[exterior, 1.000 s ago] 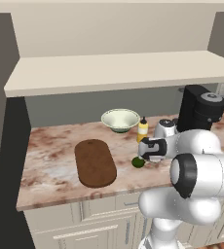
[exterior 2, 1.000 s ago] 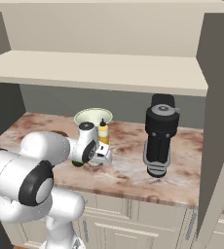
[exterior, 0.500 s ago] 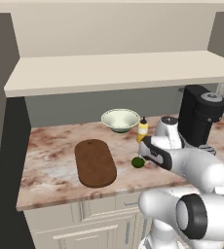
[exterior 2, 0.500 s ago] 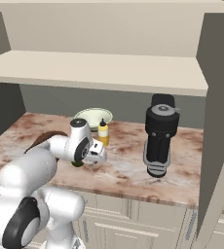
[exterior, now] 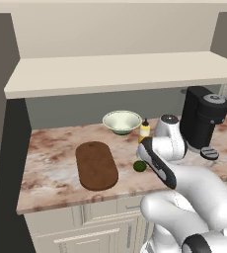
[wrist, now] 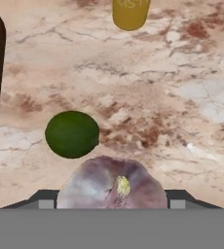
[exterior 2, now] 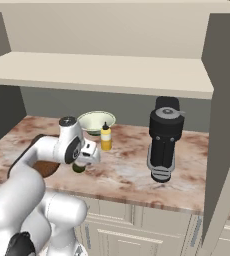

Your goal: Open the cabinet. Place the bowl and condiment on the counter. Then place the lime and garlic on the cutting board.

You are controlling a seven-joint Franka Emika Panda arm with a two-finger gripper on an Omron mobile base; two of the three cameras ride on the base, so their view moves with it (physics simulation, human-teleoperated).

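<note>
Cutting board point(exterior: 96, 165): flat on counter point(exterior: 51, 163), left. Lime point(wrist: 72, 134): on counter, just right of board. Garlic point(wrist: 112, 185): clamped between gripper point(wrist: 112, 194) fingers, above counter beside lime. Condiment point(exterior: 144, 130), bowl point(exterior: 121, 121): on counter behind.

Arm bent low fwd, gripper point(exterior 2: 82, 162) pointing down, jaws clamped on garlic point(wrist: 113, 187)

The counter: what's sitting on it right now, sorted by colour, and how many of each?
Green: 2, the bowl and the lime
Yellow: 1, the bottle
Brown: 1, the board
Black: 1, the coffee machine
Whitish-pink: 1, the garlic, at the gripper rather than on the counter
Total: 5 on the counter
</note>
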